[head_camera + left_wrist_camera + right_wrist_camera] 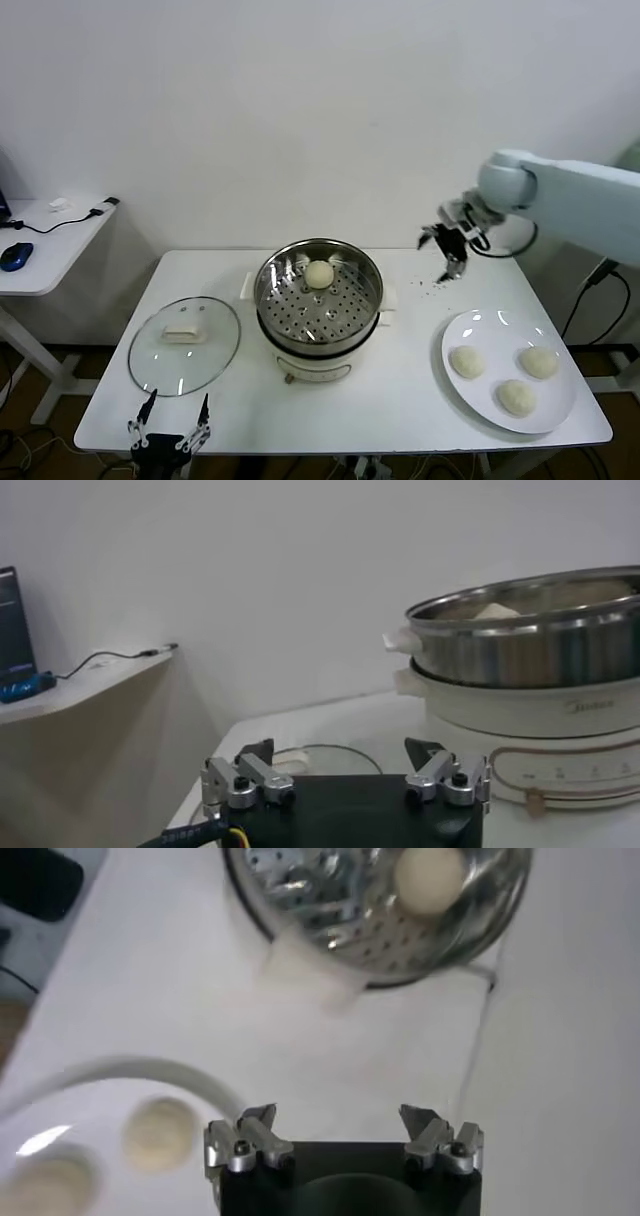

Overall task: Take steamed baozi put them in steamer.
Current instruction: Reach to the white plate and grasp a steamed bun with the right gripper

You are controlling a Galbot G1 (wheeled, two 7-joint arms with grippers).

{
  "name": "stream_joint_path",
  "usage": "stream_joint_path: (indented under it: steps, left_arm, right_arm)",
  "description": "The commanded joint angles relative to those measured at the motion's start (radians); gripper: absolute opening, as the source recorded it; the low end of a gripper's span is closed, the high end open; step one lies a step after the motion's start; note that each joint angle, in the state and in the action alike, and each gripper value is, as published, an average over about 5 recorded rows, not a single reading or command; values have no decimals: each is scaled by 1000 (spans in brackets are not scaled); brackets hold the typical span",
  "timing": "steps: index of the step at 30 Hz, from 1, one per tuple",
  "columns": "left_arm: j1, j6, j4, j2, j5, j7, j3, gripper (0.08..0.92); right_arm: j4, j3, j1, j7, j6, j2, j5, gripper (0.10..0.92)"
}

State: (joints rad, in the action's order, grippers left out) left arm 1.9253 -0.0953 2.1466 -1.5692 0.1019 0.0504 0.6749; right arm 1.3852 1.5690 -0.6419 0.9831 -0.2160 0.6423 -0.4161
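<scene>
One baozi in steamer

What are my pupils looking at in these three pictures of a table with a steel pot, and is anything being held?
A two-armed robot films itself. One picture comes from its head, two from cameras on its wrists. On the white table stand a round shiny steel steamer pot holding one cream-white bun, a round glass lid, and a flat white plate with three buns. The right hand hangs open between pot and plate; the left hand waits open at the near edge. Nothing is held.
</scene>
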Motion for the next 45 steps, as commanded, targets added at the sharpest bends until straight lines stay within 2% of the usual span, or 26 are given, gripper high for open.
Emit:
stream_joint_path:
  steps: [1, 12, 20, 29, 38, 45]
  left_arm:
    - [6, 0, 3, -1, 2, 0, -1, 823]
    - [12, -1, -6, -5, 1, -2, 5, 823]
    - [12, -3, -14, -9, 3, -1, 6, 823]
    - [8, -2, -20, -11, 4, -1, 8, 823]
    - [9, -5, -24, -10, 5, -2, 6, 823]
    - [11, -7, -21, -10, 4, -2, 4, 823]
  right_arm:
    - [54, -76, 214, 3, -140, -141, 26, 823]
    - [-44, -306, 489, -36, -136, -81, 150, 823]
    - [-135, -357, 504, -46, -114, -23, 185, 823]
    - [-150, -356, 501, -24, -111, -8, 192, 810]
    - [-148, -355, 493, -11, -111, -8, 187, 597]
    - [-137, -333, 447, -6, -114, -22, 150, 537]
